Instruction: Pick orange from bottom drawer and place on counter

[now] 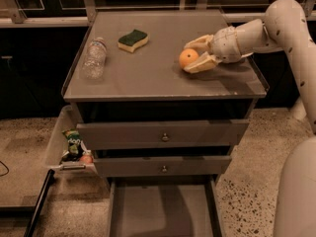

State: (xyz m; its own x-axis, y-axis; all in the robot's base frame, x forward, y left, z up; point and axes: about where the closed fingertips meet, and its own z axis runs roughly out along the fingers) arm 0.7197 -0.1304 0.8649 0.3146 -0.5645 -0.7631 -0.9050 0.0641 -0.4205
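The orange (188, 58) is on the right half of the counter (148, 78), low enough to touch or nearly touch its top. My gripper (190, 57) reaches in from the right, one pale finger behind the orange and one in front, opening around it. The bottom drawer (163, 211) is pulled out at the foot of the cabinet and its grey floor shows nothing in it.
A clear plastic bottle (94, 58) lies on the counter's left side, with a green and yellow sponge (133, 39) behind it. Two shut drawers with knobs (164, 137) sit under the top. A side bin (59, 147) at the left holds a green snack packet (73, 141) and a small reddish item (86, 158).
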